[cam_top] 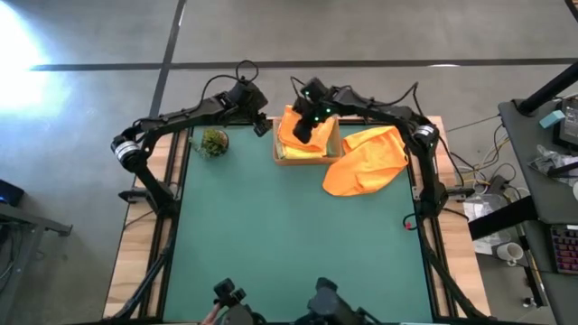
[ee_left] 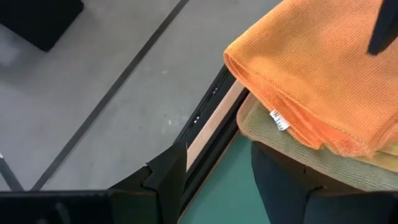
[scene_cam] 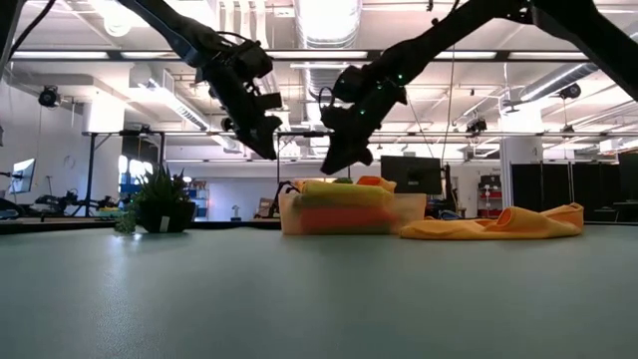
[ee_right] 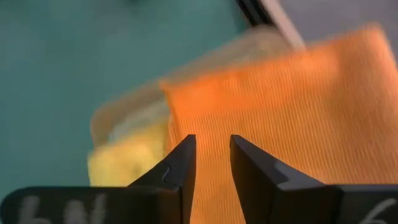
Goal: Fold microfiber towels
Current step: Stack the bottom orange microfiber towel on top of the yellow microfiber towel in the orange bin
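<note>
The folded orange towel (cam_top: 291, 129) lies on top of the stack in the cardboard tray (cam_top: 305, 159) at the far edge of the surface (cam_top: 289, 235), and a second, unfolded orange towel (cam_top: 366, 162) lies rumpled on the mat just beside the tray, on its right. Judge both as light, limp and slightly grippy: they will sag and drape from any pinch, so you should take a corner or a hemmed edge rather than the middle, and expect layers beneath to drag along.

The right gripper (ee_right: 211, 163) hangs above the tray stack, its fingers (ee_right: 177, 168) standing a narrow gap apart over the orange cloth with nothing between them. The left gripper (ee_left: 214, 171) hovers just off the tray's left side, fingers partly open and empty.

The left wrist view gives you what the overhead cannot: the stacked hems, a small white tag (ee_left: 278, 120), and a pale sage towel (ee_left: 298, 158) under the orange one. The right wrist view shows a yellow towel (ee_right: 124, 163) lower in the stack. The low view alone shows that both grippers are clear above the pile, and it picks out a potted plant (scene_cam: 159, 204) on the left.
</note>
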`<state>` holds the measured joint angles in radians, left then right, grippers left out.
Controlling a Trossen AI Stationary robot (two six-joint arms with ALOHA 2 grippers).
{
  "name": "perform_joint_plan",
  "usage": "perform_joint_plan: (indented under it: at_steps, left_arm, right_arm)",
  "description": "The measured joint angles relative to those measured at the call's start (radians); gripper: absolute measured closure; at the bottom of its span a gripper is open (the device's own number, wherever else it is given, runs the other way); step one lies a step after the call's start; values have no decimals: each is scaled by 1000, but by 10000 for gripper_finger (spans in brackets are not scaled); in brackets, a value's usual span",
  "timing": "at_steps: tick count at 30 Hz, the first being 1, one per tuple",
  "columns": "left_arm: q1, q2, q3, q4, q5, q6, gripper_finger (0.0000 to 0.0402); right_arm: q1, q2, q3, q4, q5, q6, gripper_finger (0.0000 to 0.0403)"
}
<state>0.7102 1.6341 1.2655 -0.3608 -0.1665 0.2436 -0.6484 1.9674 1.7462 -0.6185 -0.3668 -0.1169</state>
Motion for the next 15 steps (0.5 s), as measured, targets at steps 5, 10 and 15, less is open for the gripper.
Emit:
perform_joint_plan:
  at_steps: [5,10,15]
  left_arm:
    - [10,-1,0,-14,-46,0,237]
    - [22,-24,2,-83,-60,2,237]
    - [24,-73,0,-128,-60,6,237]
  right_arm:
    - [20,25,1,63,0,-5,328]
    - [30,37,0,49,-3,-87,311]
    - [40,37,0,50,-27,-166,261]
